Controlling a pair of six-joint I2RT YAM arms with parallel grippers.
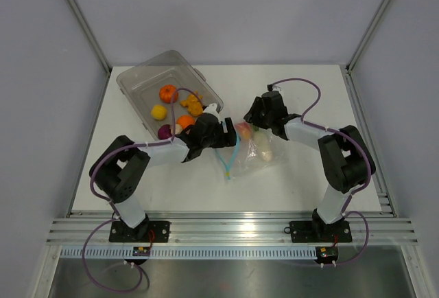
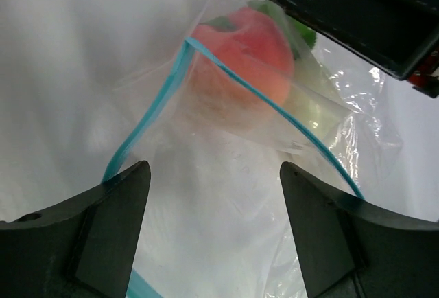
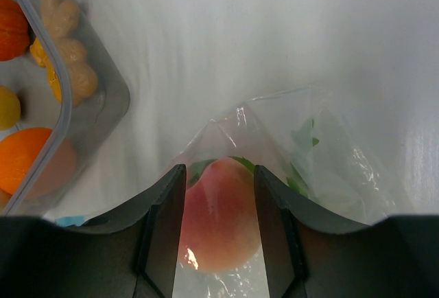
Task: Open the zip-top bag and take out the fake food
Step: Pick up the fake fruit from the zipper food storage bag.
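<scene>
Inside, the crinkly, blue-zipped zip-top bag (image 2: 322,116) shows a peach (image 3: 219,229) under the right hand (image 3: 219,171); left hand (image 2: 214,174) gapes open.

- No lettering, label, brand, number or sign can be read in any of the three views.
- The zip-top bag (image 2: 226,202) is seen up close, and only clear film and a plain blue zip strip are shown.
- The clear tub (image 1: 137,82) is seen without legible marking.
</scene>
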